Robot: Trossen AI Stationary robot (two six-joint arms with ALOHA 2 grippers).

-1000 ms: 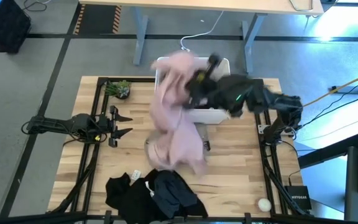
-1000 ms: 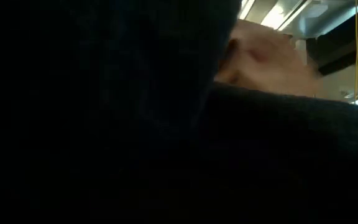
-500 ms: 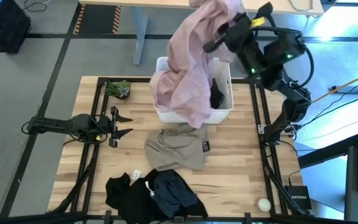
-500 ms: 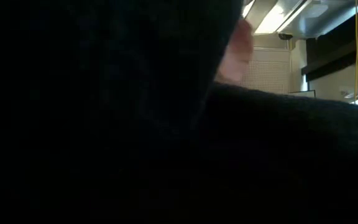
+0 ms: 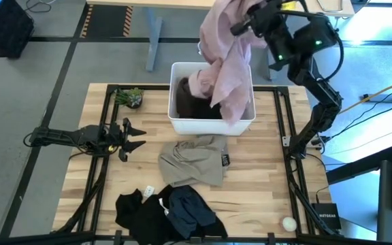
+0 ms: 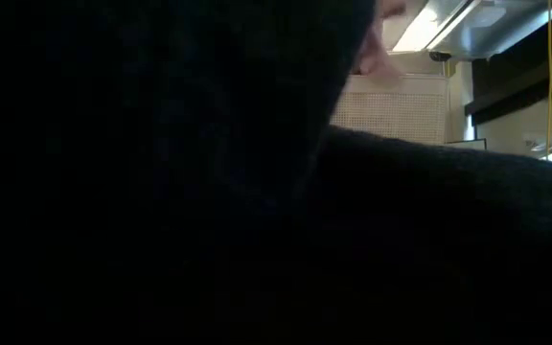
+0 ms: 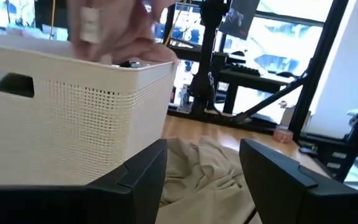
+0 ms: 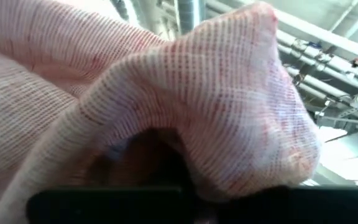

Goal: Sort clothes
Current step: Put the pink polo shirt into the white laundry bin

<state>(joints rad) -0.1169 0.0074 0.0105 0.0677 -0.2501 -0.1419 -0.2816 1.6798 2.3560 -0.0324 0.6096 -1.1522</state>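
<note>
Wooden table (image 5: 264,177) seen from above: at upper centre, the right gripper (image 5: 242,26) clamps a pink garment (image 5: 224,61) hanging straight down into the white bin (image 5: 212,126) below, while the left gripper (image 5: 132,135) waits open mid-left.

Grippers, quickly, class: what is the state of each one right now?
Left gripper: open, empty, waiting at the table's left side.
Right gripper: shut on the pale pink garment, held high over the white bin.
</note>
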